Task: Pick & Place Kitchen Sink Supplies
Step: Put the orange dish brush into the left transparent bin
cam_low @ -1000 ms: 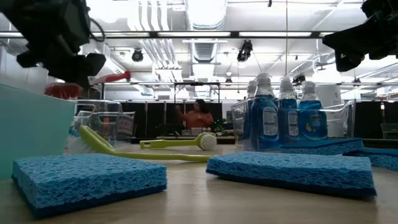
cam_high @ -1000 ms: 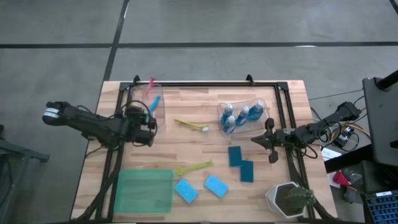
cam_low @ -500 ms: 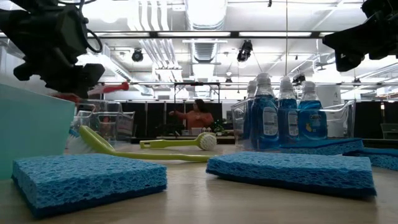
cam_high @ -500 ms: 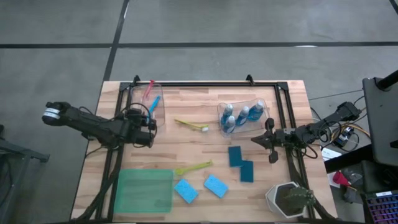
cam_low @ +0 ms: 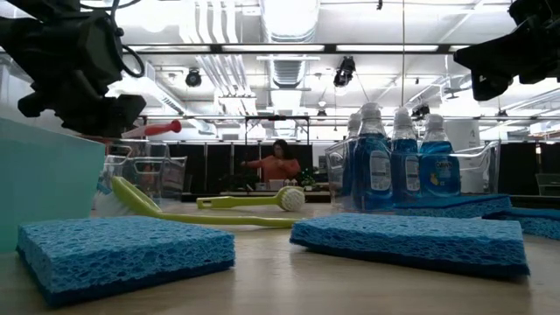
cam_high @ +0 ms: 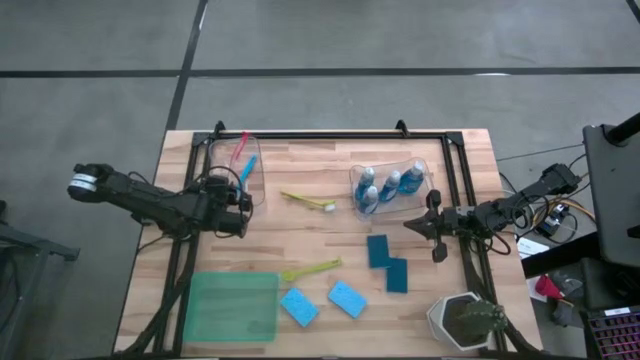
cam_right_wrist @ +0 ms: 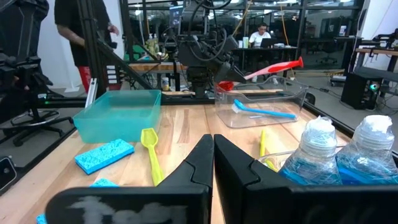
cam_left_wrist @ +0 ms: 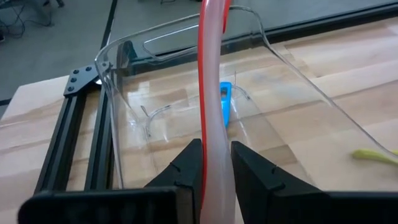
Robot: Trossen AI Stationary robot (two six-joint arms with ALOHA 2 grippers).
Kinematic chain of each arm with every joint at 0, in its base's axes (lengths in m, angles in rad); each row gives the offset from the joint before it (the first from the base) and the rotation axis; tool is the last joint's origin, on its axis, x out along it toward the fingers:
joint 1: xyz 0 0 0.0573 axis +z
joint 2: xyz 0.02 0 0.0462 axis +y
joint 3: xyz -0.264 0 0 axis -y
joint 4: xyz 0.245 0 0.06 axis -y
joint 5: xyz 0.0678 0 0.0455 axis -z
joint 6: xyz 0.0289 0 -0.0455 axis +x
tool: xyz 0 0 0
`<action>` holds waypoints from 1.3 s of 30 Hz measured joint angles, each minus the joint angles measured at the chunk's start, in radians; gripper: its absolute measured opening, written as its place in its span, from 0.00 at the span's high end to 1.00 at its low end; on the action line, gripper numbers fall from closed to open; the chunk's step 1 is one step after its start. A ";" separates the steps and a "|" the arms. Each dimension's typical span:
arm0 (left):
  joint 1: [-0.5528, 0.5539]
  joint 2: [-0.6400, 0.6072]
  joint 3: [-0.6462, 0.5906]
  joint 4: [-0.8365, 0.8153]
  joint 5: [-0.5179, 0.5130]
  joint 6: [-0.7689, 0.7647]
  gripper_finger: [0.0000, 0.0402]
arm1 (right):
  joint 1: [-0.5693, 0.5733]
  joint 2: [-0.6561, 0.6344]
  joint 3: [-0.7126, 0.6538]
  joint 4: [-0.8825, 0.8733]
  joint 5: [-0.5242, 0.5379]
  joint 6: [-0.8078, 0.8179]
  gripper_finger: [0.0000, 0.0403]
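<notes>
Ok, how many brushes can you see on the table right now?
4: a pink brush held over the clear bin, a blue brush inside that bin, and two yellow-green brushes on the table. None look hidden.

The left gripper (cam_left_wrist: 216, 165) has its two dark fingers (cam_left_wrist: 186, 171) closed on either side of the pink brush (cam_left_wrist: 211, 93), whose handle runs straight out from between them and over the clear plastic bin (cam_left_wrist: 124, 93). The handle reaches past the bin's far rim. Inside the bin, a blue brush (cam_left_wrist: 225, 102) lies on the floor, just beside the pink handle. The bin rests on the wooden table (cam_left_wrist: 348, 68), with a black frame rail (cam_left_wrist: 78, 124) alongside it. A yellow-green brush (cam_left_wrist: 376, 155) lies on the table outside the bin, well apart from it
</notes>
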 joint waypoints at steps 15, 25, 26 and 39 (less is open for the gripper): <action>0.063 0.000 0.000 0.019 0.099 0.113 0.82 | 0.000 0.000 0.000 0.000 0.000 -0.002 0.98; 0.151 -0.001 0.000 0.073 0.188 0.313 0.82 | 0.000 0.000 0.000 0.000 0.000 0.000 0.98; 0.160 -0.001 0.000 0.079 0.198 0.328 0.82 | 0.000 0.000 0.000 0.000 0.000 0.000 0.98; 0.212 -0.001 0.000 0.103 0.224 0.335 0.80 | 0.000 0.000 0.000 0.000 0.000 -0.001 0.98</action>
